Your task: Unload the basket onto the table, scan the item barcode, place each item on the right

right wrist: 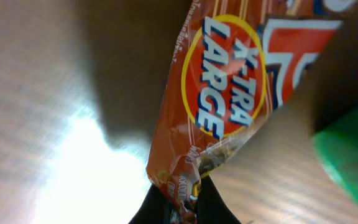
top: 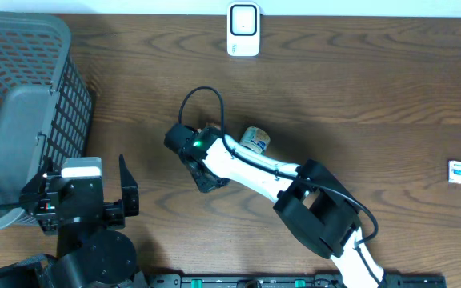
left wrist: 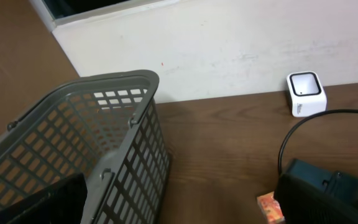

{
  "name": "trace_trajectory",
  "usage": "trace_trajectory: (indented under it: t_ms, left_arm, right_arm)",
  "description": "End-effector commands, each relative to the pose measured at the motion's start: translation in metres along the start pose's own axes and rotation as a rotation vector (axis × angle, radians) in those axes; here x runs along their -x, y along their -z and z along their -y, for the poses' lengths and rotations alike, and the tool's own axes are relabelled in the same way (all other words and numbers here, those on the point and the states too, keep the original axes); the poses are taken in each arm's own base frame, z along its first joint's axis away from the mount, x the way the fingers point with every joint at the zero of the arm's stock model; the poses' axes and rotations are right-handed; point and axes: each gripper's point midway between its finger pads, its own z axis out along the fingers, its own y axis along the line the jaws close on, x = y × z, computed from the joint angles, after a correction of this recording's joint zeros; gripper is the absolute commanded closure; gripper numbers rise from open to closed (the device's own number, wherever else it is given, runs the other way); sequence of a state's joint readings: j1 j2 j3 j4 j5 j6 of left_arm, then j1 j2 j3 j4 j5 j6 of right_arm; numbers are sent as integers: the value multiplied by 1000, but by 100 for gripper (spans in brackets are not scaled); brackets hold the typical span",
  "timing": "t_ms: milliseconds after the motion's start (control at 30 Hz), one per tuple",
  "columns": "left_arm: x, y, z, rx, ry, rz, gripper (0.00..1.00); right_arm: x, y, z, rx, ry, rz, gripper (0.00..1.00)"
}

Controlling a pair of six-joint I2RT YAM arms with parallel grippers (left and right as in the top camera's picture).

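Frankly, a drop is the worry. On the left, the grey basket (top: 70,104) shows nothing inside, with the left gripper (top: 85,186) spread wide beside it. Midway across the tabletop (top: 374,88), the right gripper (right wrist: 179,200) is clamped on only the crimped end of the orange snack packet (right wrist: 229,93), so it may slide out or dangle with its barcode turned from the white scanner (top: 243,30) at the far edge. 1 round tub (top: 254,140) sits beside the packet.
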State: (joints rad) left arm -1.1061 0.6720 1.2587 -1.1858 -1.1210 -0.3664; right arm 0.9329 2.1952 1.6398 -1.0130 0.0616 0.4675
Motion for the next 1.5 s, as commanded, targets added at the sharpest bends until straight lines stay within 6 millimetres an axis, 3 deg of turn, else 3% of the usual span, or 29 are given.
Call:
trace_trajectory:
  t_ms: [0, 233, 400, 567, 733, 900, 1133, 1300, 1467]
  left_arm:
    - [0, 0, -2, 8, 8, 2, 2]
    - [0, 0, -2, 8, 8, 2, 2]
    - [0, 0, -2, 8, 8, 2, 2]
    - [0, 0, -2, 8, 8, 2, 2]
    - [0, 0, -2, 8, 8, 2, 2]
    - [0, 0, -2, 8, 8, 2, 2]
    - [0, 0, -2, 8, 8, 2, 2]
    - [0, 0, -2, 8, 8, 2, 2]
    - [0, 0, -2, 8, 8, 2, 2]
  right_arm:
    - [-14, 20, -26, 221, 58, -77, 99]
    - [-31, 91, -29, 500, 126, -108, 99]
    - [-43, 152, -24, 824, 167, -121, 99]
    - [-41, 177, -16, 1091, 162, -116, 99]
    - [-49, 176, -11, 1304, 158, -91, 99]
    - [-64, 155, -8, 1420, 90, -112, 99]
    - [-86, 115, -6, 1378, 58, -152, 99]
    - [-96, 68, 9, 1149, -54, -247, 98]
    - [-99, 55, 19, 1139, -130, -257, 98]
